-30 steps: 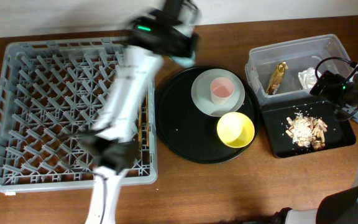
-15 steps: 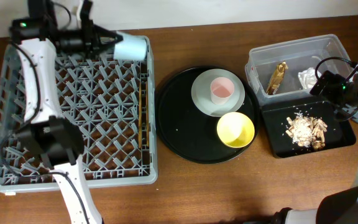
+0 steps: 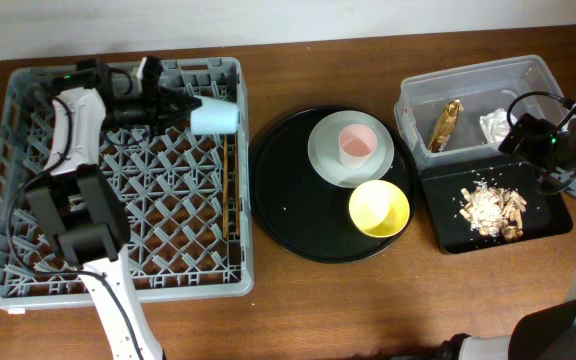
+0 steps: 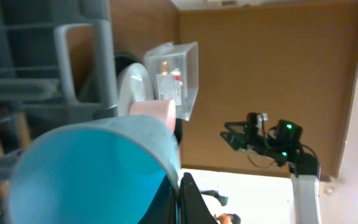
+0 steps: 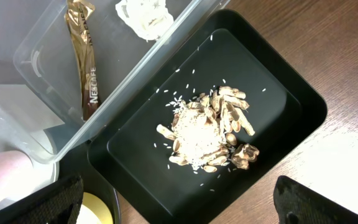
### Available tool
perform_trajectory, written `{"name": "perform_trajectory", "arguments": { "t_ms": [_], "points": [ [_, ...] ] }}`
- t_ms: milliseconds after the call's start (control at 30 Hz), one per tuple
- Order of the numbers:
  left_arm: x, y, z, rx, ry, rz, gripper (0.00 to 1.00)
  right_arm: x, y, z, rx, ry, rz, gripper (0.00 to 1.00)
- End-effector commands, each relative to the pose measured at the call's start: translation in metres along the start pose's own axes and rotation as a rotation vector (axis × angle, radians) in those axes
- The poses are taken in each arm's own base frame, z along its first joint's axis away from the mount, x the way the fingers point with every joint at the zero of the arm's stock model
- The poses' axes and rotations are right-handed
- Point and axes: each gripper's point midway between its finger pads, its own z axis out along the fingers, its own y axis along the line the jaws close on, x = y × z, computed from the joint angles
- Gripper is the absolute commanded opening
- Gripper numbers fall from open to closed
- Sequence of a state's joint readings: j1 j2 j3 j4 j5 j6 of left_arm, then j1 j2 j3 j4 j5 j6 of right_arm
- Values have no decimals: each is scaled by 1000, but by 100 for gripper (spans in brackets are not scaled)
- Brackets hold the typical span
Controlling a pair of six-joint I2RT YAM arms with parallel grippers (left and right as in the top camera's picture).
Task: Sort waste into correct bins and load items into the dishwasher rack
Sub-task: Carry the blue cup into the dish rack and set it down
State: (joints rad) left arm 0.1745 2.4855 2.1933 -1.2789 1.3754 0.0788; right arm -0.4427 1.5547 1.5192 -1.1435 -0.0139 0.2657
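Lower left of the overhead view: one large grey dishwasher rack (image 3: 118,290), the biggest thing on the table. Along its right edge, thin wooden chopsticks (image 3: 232,190) lying lengthwise, count not clear.

Centre: one round black tray (image 3: 288,225) carrying one yellow bowl (image 3: 379,208) at its lower right. Above the bowl, one pale grey plate (image 3: 326,162) with one pink cup (image 3: 357,146) standing on it.

Right side: one shallow black rectangular tray (image 3: 446,228) with one heap of beige-brown food scraps (image 3: 490,210). Poised over it, the right gripper (image 5: 179,202), jaws spread wide, gripping nothing.

Just above, touching that tray: one clear tub (image 3: 418,95) holding one gold-brown wrapper (image 3: 446,124) and one crumpled white tissue (image 3: 495,125).

Farthest up, over the rack's upper right part: the left gripper (image 3: 184,108) clamped tight on one light-blue cup (image 3: 215,117), tipped on its side.
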Motion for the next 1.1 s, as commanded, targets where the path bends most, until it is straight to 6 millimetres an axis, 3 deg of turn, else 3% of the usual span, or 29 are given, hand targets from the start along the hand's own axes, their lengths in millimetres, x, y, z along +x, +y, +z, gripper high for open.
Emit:
{"name": "perform_trajectory", "arguments": {
  "t_ms": [0, 367, 400, 467, 500, 567, 700, 733, 900, 1067],
  "points": [
    [6, 45, -7, -210, 20, -12, 0, -2, 0, -6, -5, -19, 11, 99],
    [10, 73, -28, -369, 21, -53, 2, -2, 0, -6, -5, -19, 11, 99],
    [10, 73, -29, -369, 19, -55, 4, -2, 0, -6, -5, -19, 11, 99],
    [10, 73, -30, -369, 19, -58, 30, -2, 0, -6, -5, -19, 11, 99],
    [10, 74, -30, -372, 18, -59, 31, -2, 0, -6, -5, -19, 11, 99],
    [11, 81, -34, -416, 22, -60, 19, -2, 0, -6, -5, -19, 11, 99],
    [13, 89, -39, -480, 23, -92, 32, -2, 0, -6, -5, -19, 11, 99],
    [10, 86, -40, -481, 16, -88, 99, -2, 0, -6, -5, -19, 11, 98],
    [-7, 40, -50, -486, -23, -7, 99, -2, 0, -6, -5, -19, 11, 99],
    [-21, -46, -67, -497, -111, 153, 99, -2, 0, -6, -5, -19, 11, 99]
  ]
}}
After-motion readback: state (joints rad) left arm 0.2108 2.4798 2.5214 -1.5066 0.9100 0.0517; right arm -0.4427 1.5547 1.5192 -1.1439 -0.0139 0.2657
